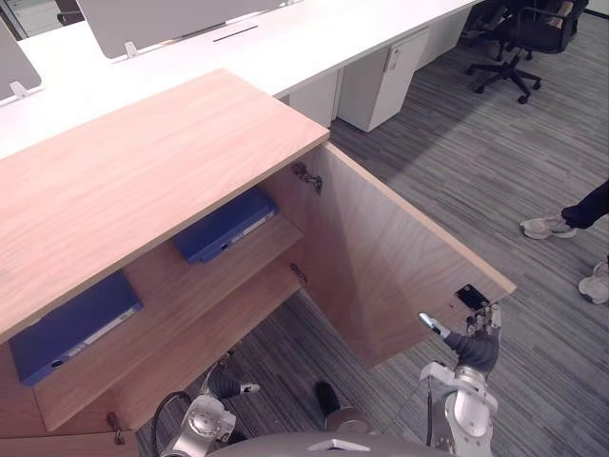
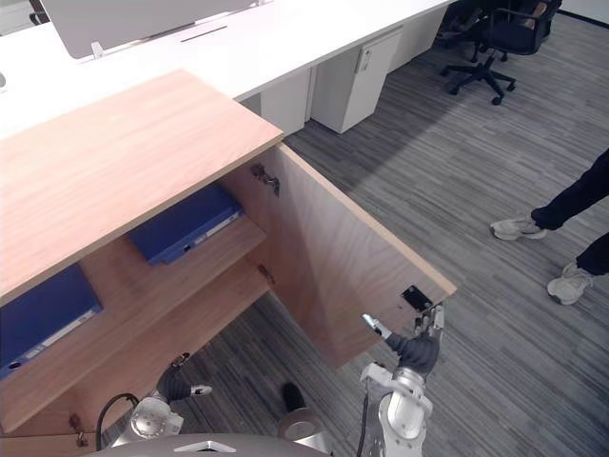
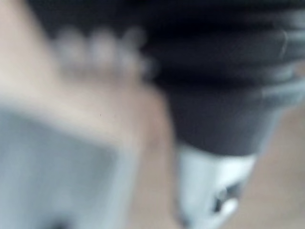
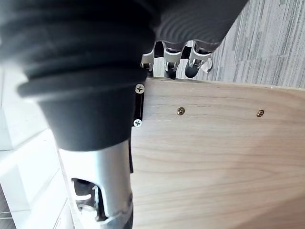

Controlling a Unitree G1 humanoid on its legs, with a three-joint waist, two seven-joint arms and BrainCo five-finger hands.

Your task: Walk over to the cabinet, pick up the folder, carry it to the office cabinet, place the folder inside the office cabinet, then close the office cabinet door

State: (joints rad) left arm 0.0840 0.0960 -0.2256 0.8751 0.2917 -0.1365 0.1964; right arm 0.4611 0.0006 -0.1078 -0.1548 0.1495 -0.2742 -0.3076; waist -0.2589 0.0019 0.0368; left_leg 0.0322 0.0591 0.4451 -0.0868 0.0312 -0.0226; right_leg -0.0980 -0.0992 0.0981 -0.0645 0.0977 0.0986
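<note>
The wooden office cabinet [image 1: 143, 171] stands open, its door [image 1: 381, 257] swung out toward me. On its upper shelf lie two blue folders, one [image 1: 224, 226] near the hinge side and another [image 1: 71, 324] further left. My right hand [image 1: 473, 345] is at the door's outer free corner, with straight fingers [image 4: 171, 57] reaching over the door edge [image 4: 214, 157] and the thumb held apart; it holds nothing. My left hand [image 1: 225, 383] hangs low in front of the cabinet's lower shelf, away from both folders.
A long white desk [image 1: 285, 38] with a white drawer unit [image 1: 381, 76] runs behind the cabinet. A black office chair [image 1: 519, 38] stands at the far right. A person's shoes [image 1: 547, 226] rest on the grey carpet to the door's right.
</note>
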